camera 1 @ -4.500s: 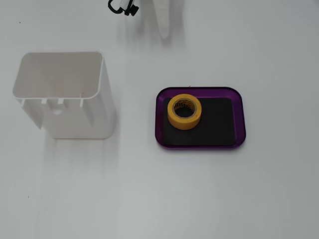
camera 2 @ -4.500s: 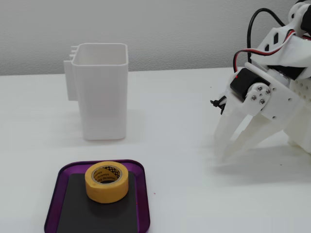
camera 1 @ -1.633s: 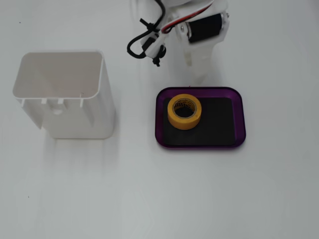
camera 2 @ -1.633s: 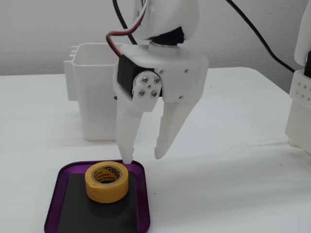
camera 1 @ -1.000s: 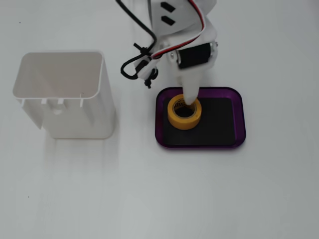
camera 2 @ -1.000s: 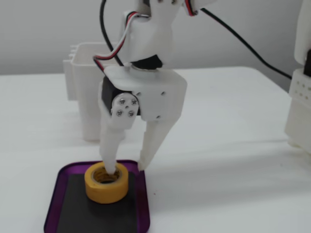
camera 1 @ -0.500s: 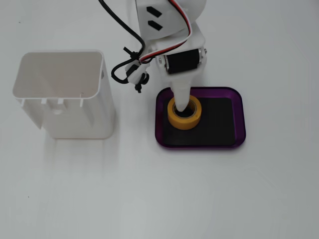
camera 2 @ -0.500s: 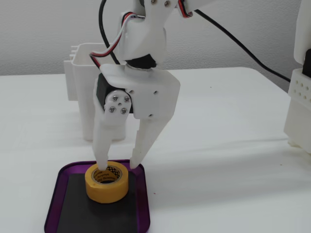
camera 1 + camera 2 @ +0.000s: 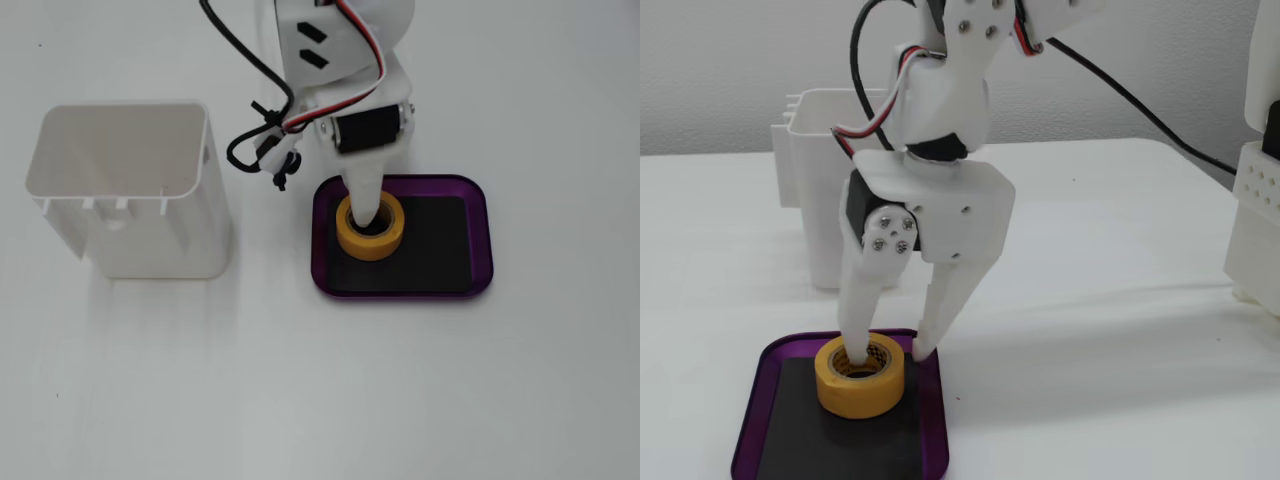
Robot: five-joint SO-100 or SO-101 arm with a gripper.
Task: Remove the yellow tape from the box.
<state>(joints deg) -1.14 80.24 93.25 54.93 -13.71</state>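
Observation:
The yellow tape (image 9: 371, 243) lies flat in the left half of the purple box (image 9: 482, 270), on its black floor. In the other fixed view the roll (image 9: 855, 392) sits at the far end of the box (image 9: 753, 402). My gripper (image 9: 890, 353) reaches down over it, jaws apart. One finger (image 9: 853, 345) is inside the roll's core and the other (image 9: 928, 335) stands just outside the roll's wall, by the box rim, with a small gap to the roll. From above, the gripper (image 9: 366, 205) covers the far side of the roll, which rests on the floor.
A tall white plastic bin (image 9: 150, 220) stands left of the box; it also shows behind the arm (image 9: 812, 210). Black and red cables (image 9: 262, 120) hang beside the gripper. A white structure (image 9: 1255, 220) stands at the right table edge.

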